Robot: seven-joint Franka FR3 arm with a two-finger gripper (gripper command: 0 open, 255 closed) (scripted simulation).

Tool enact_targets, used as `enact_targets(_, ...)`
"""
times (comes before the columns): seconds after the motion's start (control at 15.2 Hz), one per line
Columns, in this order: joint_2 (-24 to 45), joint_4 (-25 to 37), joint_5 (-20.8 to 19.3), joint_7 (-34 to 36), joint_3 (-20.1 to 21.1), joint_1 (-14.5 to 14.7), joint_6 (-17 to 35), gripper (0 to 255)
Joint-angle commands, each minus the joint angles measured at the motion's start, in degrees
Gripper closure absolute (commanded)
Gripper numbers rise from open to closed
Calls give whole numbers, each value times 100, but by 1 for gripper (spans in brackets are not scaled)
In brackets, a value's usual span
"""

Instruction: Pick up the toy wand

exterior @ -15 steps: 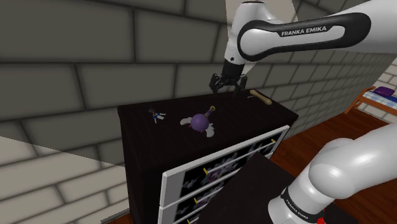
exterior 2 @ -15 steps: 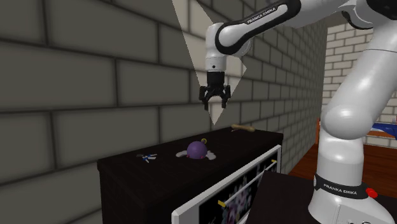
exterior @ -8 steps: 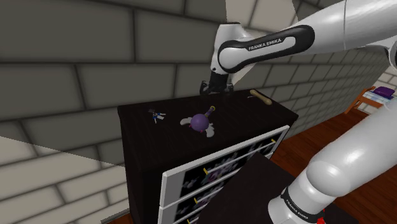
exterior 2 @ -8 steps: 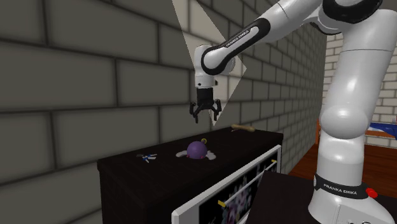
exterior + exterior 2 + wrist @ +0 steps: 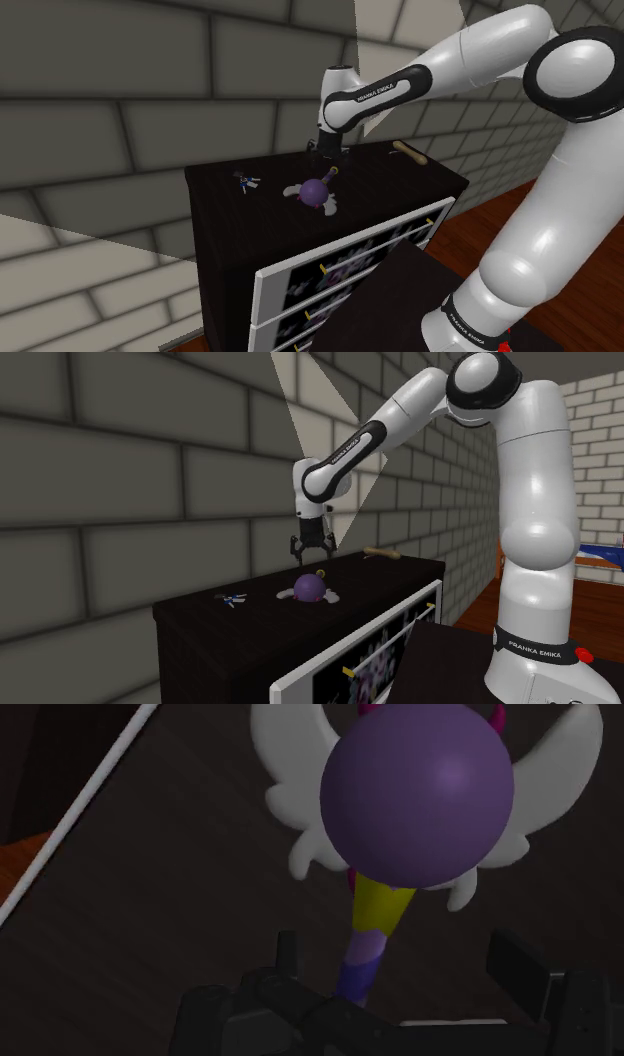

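Purple-balled and white-winged, the toy wand [image 5: 417, 794] lay mid-top on the dresser [image 5: 390, 182], its thin handle between the gripper [image 5: 400, 954]'s fingers, which stood apart, touching nothing. Closing off-centre might nudge the handle askew or let the ball tip out. A small blue toy [image 5: 245, 181] by the dresser's edge on the shoulder view's left and a beige stick [image 5: 410, 152] at its far corner lay well apart, blocking nothing.

The white arm [image 5: 530, 522] stands tall at the second exterior view's right, folds at a high elbow [image 5: 480, 382] and slopes down toward that view's left along the forearm [image 5: 385, 427]. The wrist [image 5: 312, 487] turns straight down (a dark joint band rings it), so the black gripper [image 5: 311, 549] points downward. Its two fingers [image 5: 287, 954] stand apart, a clear gap between them.
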Motion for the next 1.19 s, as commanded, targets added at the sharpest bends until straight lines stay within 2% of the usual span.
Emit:
enact_targets(0.0, 388, 248, -82, 352, -93, -35, 74, 0)
enact_targets(0.66, 809, 132, -237, 544, -157, -12, 586, 0)
enact_targets(0.73, 808, 122, -239, 551, -156, -9, 595, 255)
enact_targets(1.12, 803, 111, -240, 549, -157, -11, 601, 255)
